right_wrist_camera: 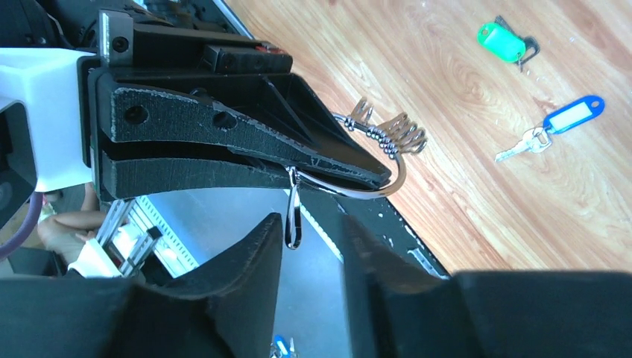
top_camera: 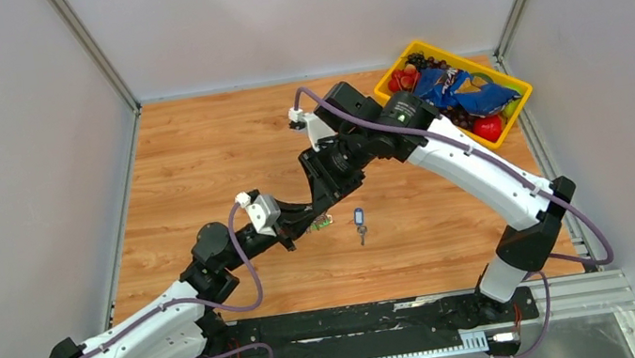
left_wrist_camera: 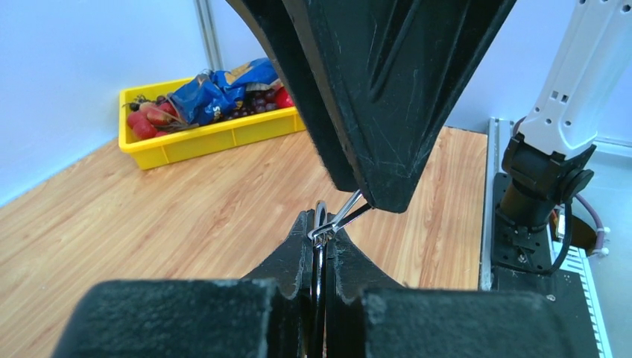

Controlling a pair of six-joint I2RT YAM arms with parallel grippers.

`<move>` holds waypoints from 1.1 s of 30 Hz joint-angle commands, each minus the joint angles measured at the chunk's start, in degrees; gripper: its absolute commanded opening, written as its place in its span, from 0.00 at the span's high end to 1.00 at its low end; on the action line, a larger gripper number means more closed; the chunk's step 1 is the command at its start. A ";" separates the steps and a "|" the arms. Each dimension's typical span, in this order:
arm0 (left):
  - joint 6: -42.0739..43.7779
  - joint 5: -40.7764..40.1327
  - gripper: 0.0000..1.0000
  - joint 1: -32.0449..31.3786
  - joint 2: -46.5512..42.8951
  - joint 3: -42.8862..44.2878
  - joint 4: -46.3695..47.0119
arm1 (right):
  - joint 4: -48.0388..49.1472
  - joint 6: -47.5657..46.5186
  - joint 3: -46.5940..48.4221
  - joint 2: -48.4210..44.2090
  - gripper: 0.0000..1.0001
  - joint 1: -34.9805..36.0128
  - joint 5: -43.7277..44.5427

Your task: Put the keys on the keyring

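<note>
A: The left gripper point(left_wrist_camera: 320, 224): how is it shown?
B: Its fingers are pressed together on the thin wire keyring point(right_wrist_camera: 400, 173), which is held above the wooden table point(top_camera: 197, 159). The right gripper point(right_wrist_camera: 311, 224) is set close against it with its fingers parted. A loop of the ring hangs in that gap, and contact cannot be judged.
A: Where are the keys found?
B: Small metal pieces point(right_wrist_camera: 406, 134) on a bead chain are hung from the ring; whether a key is among them cannot be told. Beyond, on the table, the green-tagged key point(right_wrist_camera: 501, 41) and the blue-tagged key point(right_wrist_camera: 570, 118) are laid near each other, not touching. The blue tag's white insert is too small to be read.
A: What is kept in the yellow tray point(top_camera: 393, 67)?
B: At the far right corner, blue snack bags point(top_camera: 463, 95), red fruit point(top_camera: 488, 128) and dark grapes point(top_camera: 417, 59) are held in it. The print on the bags cannot be read.
</note>
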 commanded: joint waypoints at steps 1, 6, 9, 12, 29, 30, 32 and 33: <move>-1.90 0.97 1.00 -0.14 -1.82 2.94 1.54 | 5.16 1.13 -0.96 -5.05 0.58 0.36 2.75; -4.07 -0.09 1.00 -0.13 -2.57 4.23 -1.36 | 10.69 -0.17 -2.93 -8.72 0.50 0.29 5.67; -5.72 -1.98 1.00 -0.14 -3.59 5.34 -4.27 | 15.74 -1.19 -5.27 -12.00 0.48 0.29 6.64; -9.07 -4.22 1.00 -0.09 -4.22 6.34 -6.09 | 23.34 -1.95 -11.31 -16.68 0.48 0.41 7.50; -29.45 -13.87 1.00 -0.11 -3.57 12.30 -15.43 | 44.05 -3.35 -25.64 -24.38 0.52 2.85 12.17; -30.44 -14.12 1.00 -0.16 -3.53 12.63 -16.43 | 44.16 -3.60 -25.30 -23.99 0.52 3.14 12.40; -31.68 -14.83 1.00 -0.15 -3.54 13.03 -17.64 | 44.11 -3.60 -24.79 -23.15 0.52 3.48 12.48; -32.13 -15.22 1.00 -0.15 -3.59 13.10 -17.88 | 44.07 -3.46 -24.66 -22.72 0.53 3.59 12.26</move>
